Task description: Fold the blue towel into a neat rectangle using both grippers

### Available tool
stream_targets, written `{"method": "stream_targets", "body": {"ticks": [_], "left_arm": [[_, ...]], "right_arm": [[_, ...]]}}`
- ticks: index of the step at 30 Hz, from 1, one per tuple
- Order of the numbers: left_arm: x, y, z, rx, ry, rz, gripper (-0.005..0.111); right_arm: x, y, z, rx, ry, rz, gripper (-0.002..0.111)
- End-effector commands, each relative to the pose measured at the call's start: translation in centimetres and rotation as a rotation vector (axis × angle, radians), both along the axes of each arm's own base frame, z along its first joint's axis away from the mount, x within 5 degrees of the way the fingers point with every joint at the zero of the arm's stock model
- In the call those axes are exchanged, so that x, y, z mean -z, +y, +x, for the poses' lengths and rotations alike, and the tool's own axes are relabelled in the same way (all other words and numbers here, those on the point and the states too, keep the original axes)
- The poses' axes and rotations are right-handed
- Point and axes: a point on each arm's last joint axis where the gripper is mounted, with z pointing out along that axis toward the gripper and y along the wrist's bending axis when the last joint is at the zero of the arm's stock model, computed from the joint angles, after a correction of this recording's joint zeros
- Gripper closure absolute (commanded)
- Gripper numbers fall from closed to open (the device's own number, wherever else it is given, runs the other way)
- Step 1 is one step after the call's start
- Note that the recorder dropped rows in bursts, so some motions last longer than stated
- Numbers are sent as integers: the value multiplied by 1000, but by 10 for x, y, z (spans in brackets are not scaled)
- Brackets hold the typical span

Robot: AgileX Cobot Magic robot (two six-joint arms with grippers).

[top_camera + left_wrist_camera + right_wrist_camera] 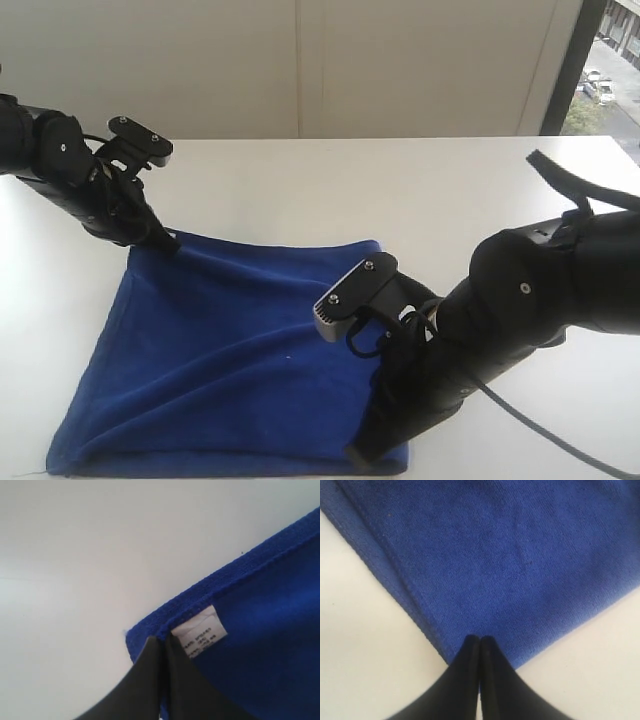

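Blue towel (230, 350) lay mostly flat on the white worktop (350, 180), spread across the near-centre, with its far edge straight and some loose ripples along the near edge. The left wrist view showed a doubled hem at the corner, so it was probably already two layers, though I couldn't confirm that from the exterior view.

Left end effector (168, 243) sat at the far-left corner. Its jaws were nearly closed and pinched the hem right beside the white tag (200, 635). It gripped at the very corner, likely so the whole edge would follow when lifted and not bunch up.

Right end effector (362, 458) was just above the near-right corner. Its jaws were fully closed, and the right wrist view showed the corner tip lying flat beneath them. The arm lay low and angled across the right side of the cloth, hiding that edge in the exterior view.

The two grippers were at diagonally opposite corners and well apart, but only the left one held the cloth. My read was that this left the cloth without tension between them, so the rest could slide on the smooth worktop as one corner was carried over.

The far-left corner was held a little above the surface, while the near-right corner lay flat. The fold was not yet neat, as the near-left corner looked rumpled and free.

The main risk I saw was a thin pinch on plush fabric slipping out.
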Motion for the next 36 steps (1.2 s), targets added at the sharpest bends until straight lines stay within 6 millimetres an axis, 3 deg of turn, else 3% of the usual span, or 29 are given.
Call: {"method": "stream_targets", "body": {"ticks": [1, 11, 13, 19, 22, 25, 28, 31, 36], "left_arm": [[-4, 3, -1, 4, 2, 18, 107], [-2, 11, -2, -15, 31, 75, 107], [-2, 15, -1, -25, 35, 76, 107], [-1, 15, -2, -37, 48, 73, 107], [-1, 16, -2, -38, 52, 74, 107], [0, 16, -4, -39, 73, 82, 107], [1, 17, -5, -40, 86, 87, 107], [1, 17, -5, -40, 86, 87, 107], [1, 17, -7, -41, 103, 96, 107]], "right_arm": [[0, 0, -2, -3, 4, -1, 108], [0, 0, -1, 0, -6, 3, 108], [-7, 1, 7, -10, -95, 12, 108], [-57, -25, 83, 171, -283, -13, 108], [-68, -41, 127, 219, -288, -39, 108], [-46, -35, 170, 159, -190, -39, 108], [-22, -25, 193, 146, -160, -7, 108], [5, -18, 209, 128, -128, 2, 108], [26, -16, 220, 127, -109, -9, 108]]}}
